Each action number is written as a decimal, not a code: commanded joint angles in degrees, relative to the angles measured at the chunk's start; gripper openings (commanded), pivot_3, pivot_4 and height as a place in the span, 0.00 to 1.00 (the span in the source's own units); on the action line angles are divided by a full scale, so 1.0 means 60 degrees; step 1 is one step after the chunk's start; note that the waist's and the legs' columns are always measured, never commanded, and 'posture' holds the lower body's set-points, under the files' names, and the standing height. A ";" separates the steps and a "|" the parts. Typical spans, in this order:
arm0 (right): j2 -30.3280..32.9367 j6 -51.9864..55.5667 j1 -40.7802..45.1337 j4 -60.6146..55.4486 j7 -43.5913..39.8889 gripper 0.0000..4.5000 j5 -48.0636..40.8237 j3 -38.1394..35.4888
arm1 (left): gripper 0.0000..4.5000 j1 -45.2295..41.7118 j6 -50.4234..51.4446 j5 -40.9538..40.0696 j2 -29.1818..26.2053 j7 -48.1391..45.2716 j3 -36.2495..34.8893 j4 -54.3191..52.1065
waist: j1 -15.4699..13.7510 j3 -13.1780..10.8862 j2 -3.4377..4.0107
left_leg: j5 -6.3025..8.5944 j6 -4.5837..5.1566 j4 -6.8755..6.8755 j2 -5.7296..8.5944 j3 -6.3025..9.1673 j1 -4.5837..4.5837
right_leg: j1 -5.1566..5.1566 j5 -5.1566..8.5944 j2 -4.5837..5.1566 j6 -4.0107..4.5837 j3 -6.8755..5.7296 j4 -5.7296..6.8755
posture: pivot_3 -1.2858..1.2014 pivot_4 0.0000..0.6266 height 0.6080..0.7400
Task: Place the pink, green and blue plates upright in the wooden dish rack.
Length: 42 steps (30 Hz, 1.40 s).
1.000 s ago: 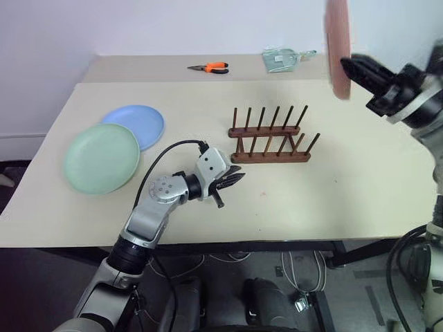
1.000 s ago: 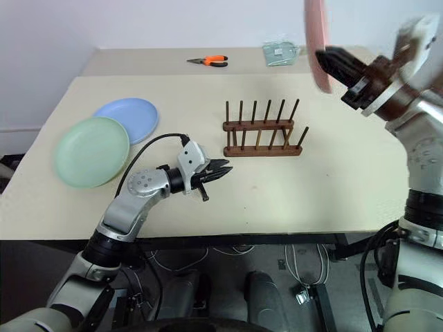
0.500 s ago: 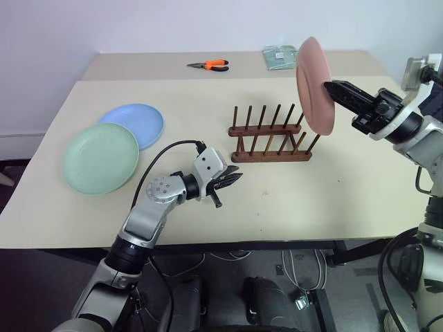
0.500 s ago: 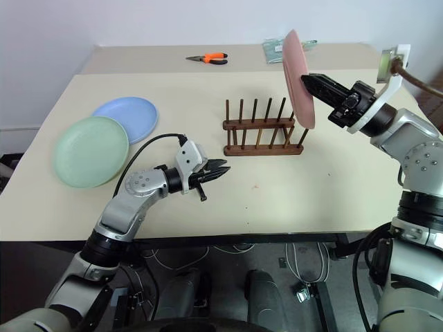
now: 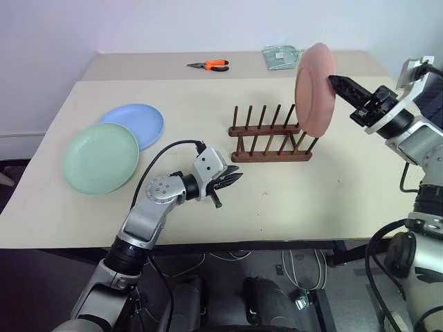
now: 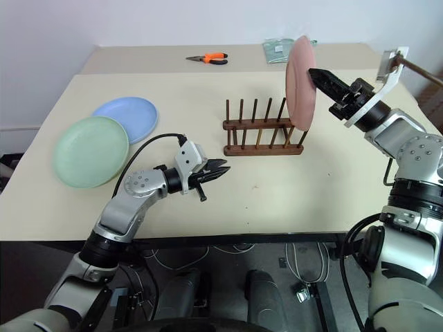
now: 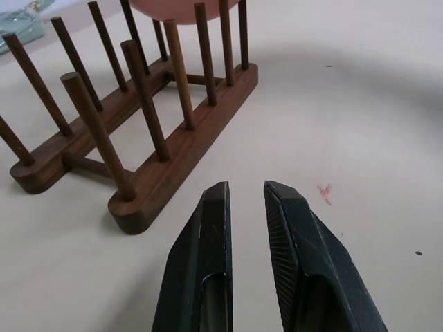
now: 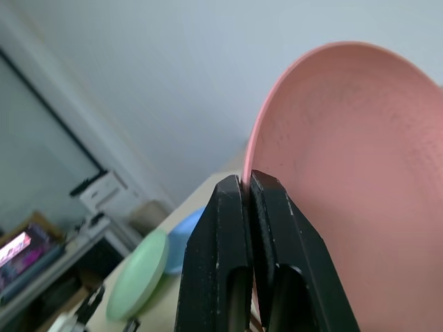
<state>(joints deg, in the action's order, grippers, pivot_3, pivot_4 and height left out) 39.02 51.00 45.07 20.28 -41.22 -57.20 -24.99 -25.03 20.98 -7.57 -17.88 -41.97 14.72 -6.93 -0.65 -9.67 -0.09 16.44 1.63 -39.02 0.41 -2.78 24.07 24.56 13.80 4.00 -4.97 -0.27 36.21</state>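
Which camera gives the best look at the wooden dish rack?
The left wrist view: the dish rack sits close up, with pegs and both rails distinct. The head views show it whole but far off, its right end behind the pink plate. The right wrist view leaves it unclear.

This looks like a lab or test room rather than a home. A plain beige desk (image 5: 208, 90) stands against a bare white wall (image 5: 173, 24), with orange-handled pliers (image 5: 210, 66) lying on its far part, loose cables (image 5: 297, 266) on the dark floor beneath, and a lit screen (image 8: 17, 250) off to one side.
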 commanded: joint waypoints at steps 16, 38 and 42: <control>0.0491 -0.3924 0.1105 -0.0819 0.0849 0.65 0.2881 0.0279 | 0.55 -0.0188 0.0849 -0.1038 0.0804 0.2377 -0.2470 -0.0691 | 0.0014 -0.0003 0.0009 | -0.0001 0.0002 -0.0003 0.0003 -0.0006 0.0013 | 0.0009 -0.0002 -0.0008 -0.0004 -0.0002 0.0000 | 0.52 0.24 1.00; 0.0359 -0.4210 -0.3056 -0.6817 -0.2139 0.65 0.5591 0.6007 | 0.88 0.0271 0.7624 -0.0534 0.1866 0.9373 -0.9976 -0.2856 | -0.0019 0.0015 -0.0099 | -0.0008 -0.0028 -0.0029 -0.0012 0.0021 0.0012 | -0.0001 -0.0024 -0.0025 -0.0039 -0.0008 0.0000 | 0.52 0.24 1.00; 0.0229 -0.4271 -0.3099 -0.6795 -0.2122 0.65 0.5799 0.6009 | 0.70 -0.0011 0.8227 -0.1258 0.2424 0.9119 -1.0585 -0.2544 | -0.0017 0.0018 -0.0096 | -0.0007 -0.0028 -0.0023 -0.0012 0.0021 0.0006 | 0.0001 -0.0024 -0.0025 -0.0038 -0.0008 0.0002 | 0.52 0.24 1.00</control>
<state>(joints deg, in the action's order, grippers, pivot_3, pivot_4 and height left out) 40.96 26.57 26.36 -18.99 -53.90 -22.61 11.73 -24.59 68.60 -12.45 -4.27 13.85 -47.37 -22.18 -0.75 -9.56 -0.66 16.39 1.45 -39.15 0.34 -2.65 24.10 24.56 13.66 3.85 -5.19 -0.32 36.23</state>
